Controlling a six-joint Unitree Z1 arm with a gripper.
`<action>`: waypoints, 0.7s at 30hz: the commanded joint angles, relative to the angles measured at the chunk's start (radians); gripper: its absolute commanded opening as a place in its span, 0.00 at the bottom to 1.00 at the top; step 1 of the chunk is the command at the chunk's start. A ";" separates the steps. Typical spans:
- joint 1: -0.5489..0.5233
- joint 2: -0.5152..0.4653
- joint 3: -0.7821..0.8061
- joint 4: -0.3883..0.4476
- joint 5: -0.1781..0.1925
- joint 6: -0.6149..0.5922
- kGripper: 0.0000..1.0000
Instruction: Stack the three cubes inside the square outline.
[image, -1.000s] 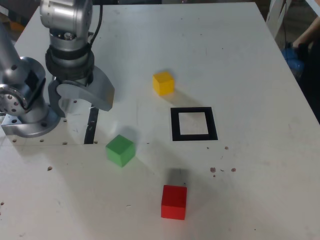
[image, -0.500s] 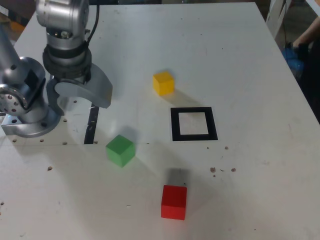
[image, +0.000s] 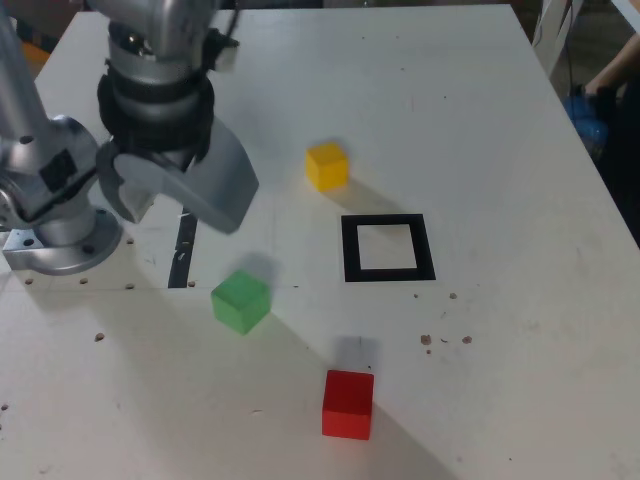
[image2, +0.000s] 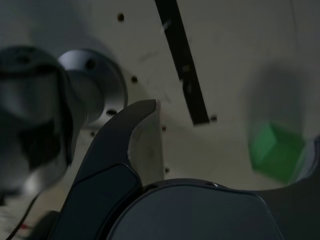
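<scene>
Three cubes lie apart on the white table. The yellow cube is just beyond the square outline, the green cube is to the exterior view's left of it, and the red cube is nearest the front edge. The outline holds nothing. My gripper hangs open above the table, behind and left of the green cube, with nothing between its fingers. In the wrist view the green cube shows blurred near one finger, beyond the open gripper.
A short black tape strip lies under the gripper, also as the tape strip in the wrist view. The arm's metal base stands at the exterior view's left edge. A person's arm is beyond the table's right edge.
The gripper has swung toward the exterior view's right and forward, nearer the green cube, and still stands open. The cubes have not moved.
</scene>
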 joint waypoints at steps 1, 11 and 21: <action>-0.075 0.128 -0.386 0.071 -0.002 -0.020 0.98; -0.185 0.415 -0.842 0.203 -0.038 -0.075 0.97; -0.191 0.483 -0.944 0.211 -0.042 -0.080 0.97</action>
